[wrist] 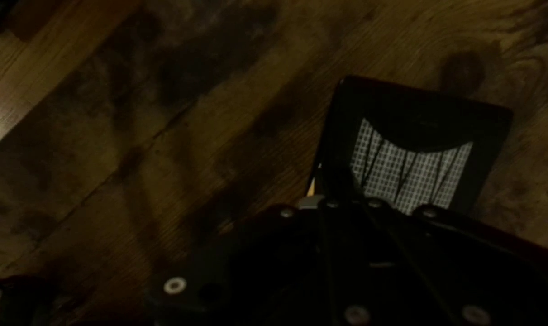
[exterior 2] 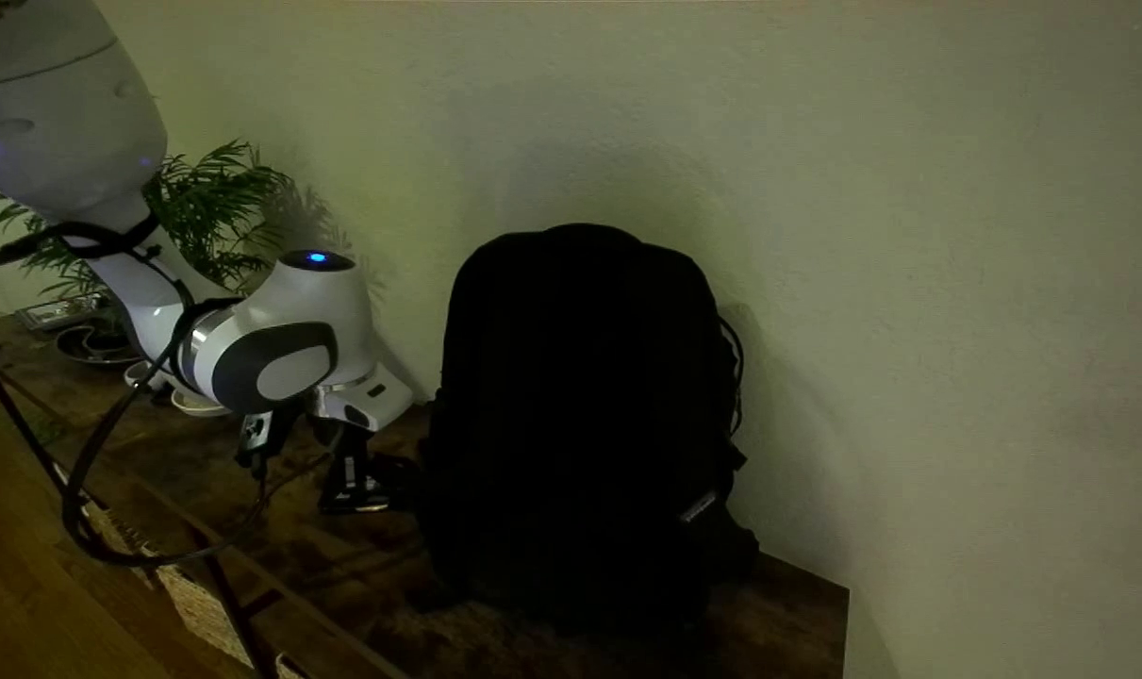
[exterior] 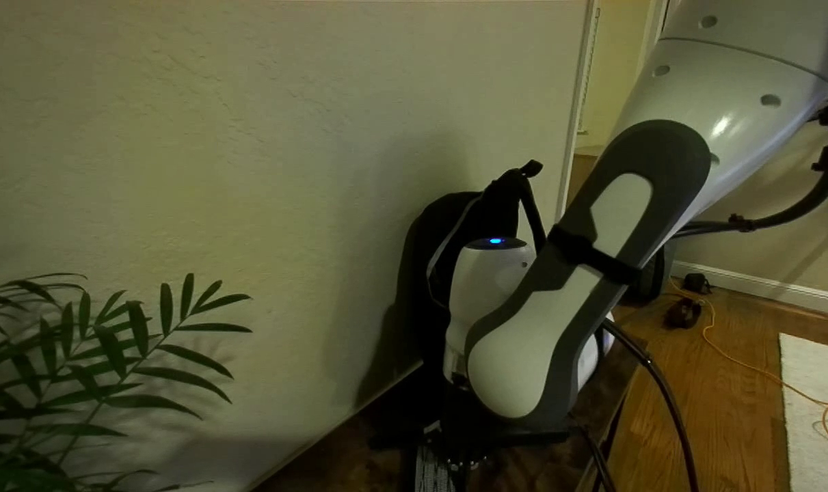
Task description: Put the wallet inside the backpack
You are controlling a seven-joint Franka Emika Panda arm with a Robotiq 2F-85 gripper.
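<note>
One wallet (wrist: 416, 140) extended up and right from your gripper (wrist: 339, 184) in the wrist view, its lower left border apparently clamped between jaws standing close together; the covered lower end left its long axis uncertain. By judgement, your coming move turned on the backpack (exterior 2: 580, 424), upright just to the right of the gripper in an exterior view, its mouth too dark to make out. Your arm (exterior 2: 292, 306) sloped down from that view's upper left, bent at the wrist, the gripper pointing downward.
</note>
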